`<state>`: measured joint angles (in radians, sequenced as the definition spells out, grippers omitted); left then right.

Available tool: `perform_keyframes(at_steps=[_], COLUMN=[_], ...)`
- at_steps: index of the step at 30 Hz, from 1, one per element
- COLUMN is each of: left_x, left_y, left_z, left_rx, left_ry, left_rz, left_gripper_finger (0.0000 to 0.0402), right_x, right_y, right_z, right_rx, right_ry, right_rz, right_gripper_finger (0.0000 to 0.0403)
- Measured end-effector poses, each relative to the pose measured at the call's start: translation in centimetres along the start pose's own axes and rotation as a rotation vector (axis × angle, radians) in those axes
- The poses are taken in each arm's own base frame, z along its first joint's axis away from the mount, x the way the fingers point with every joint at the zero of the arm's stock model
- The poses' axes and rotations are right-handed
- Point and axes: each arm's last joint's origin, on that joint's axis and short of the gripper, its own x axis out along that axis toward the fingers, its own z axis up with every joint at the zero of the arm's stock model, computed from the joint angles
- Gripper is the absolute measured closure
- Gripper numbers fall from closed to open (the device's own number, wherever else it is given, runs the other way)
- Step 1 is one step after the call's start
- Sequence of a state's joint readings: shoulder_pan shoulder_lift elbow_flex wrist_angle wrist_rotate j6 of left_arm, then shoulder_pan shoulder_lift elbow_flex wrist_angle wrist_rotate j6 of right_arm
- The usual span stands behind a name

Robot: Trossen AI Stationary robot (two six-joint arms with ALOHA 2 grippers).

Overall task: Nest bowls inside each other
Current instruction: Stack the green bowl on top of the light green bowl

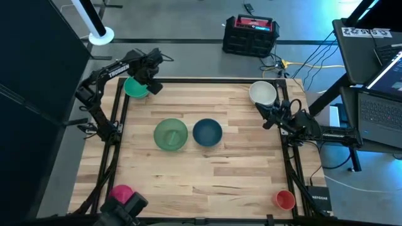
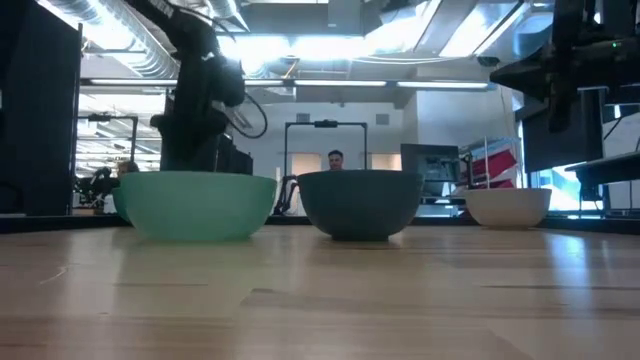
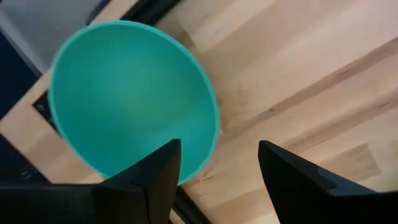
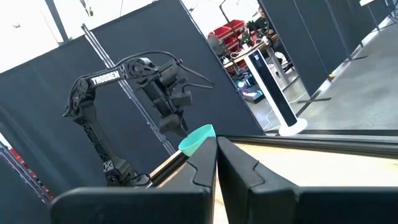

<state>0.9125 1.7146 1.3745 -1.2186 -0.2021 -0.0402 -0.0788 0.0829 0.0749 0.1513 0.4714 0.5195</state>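
A teal-green bowl (image 1: 134, 88) (image 3: 124, 93) stands at the table's far left corner. My left gripper (image 1: 152, 85) (image 3: 214, 171) hangs open just above its rim and points down, one finger over the bowl's inside and the other over bare wood. At mid-table a pale green bowl (image 1: 170, 134) and a dark blue bowl (image 1: 206, 132) stand side by side. A white bowl (image 1: 262, 93) sits far right, a pink bowl (image 1: 121, 193) near left and a red bowl (image 1: 285, 199) near right. My right gripper (image 4: 216, 163) waits shut at the right edge, below the white bowl.
Black frame rails (image 1: 116, 119) run along the table's left and right edges. A black and red case (image 1: 250, 34) lies on the floor beyond the far edge, and laptops (image 1: 380, 94) stand to the right. Bare wood (image 1: 207, 179) spans the near half of the table.
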Motion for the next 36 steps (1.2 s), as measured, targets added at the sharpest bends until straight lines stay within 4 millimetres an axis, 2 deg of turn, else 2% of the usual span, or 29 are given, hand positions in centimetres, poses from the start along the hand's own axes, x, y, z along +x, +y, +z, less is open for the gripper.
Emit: perform_keyframes(at_steps=[7,14,16,18,19,32,36], left_x=[3.1,5.6,6.1,6.6,6.4,0.6,-4.1], left_y=[-0.4,0.2,0.4,0.6,0.5,-3.1,-6.4], left_z=[-0.6,-1.1,-1.3,-1.5,-1.5,-0.9,-1.3], left_rx=[-0.006,-0.04,-0.026,-0.01,0.003,0.278,0.347], left_ry=[0.03,0.012,0.026,0.032,0.032,0.02,-0.053], left_rz=[-0.001,-0.001,-0.001,-0.001,-0.002,-0.021,-0.024], left_gripper_finger=[0.0202,0.0204,0.0222,0.0265,0.0285,0.04,0.0401], right_x=[0.0,0.0,0.0,0.0,0.0,0.0,0.0], right_y=[0.0,0.0,0.0,0.0,-0.1,-0.4,-0.5], right_z=[0.0,0.0,0.0,0.0,-0.1,-0.6,-0.8], right_rx=[-0.002,-0.002,-0.002,-0.003,-0.006,-0.041,-0.043], right_ry=[0.003,0.0,-0.001,0.001,0.005,0.063,0.076], right_rz=[-0.001,-0.006,-0.006,-0.007,-0.01,-0.044,-0.052], right_gripper_finger=[0.0403,0.0403,0.0403,0.0403,0.0403,0.0403,0.0403])
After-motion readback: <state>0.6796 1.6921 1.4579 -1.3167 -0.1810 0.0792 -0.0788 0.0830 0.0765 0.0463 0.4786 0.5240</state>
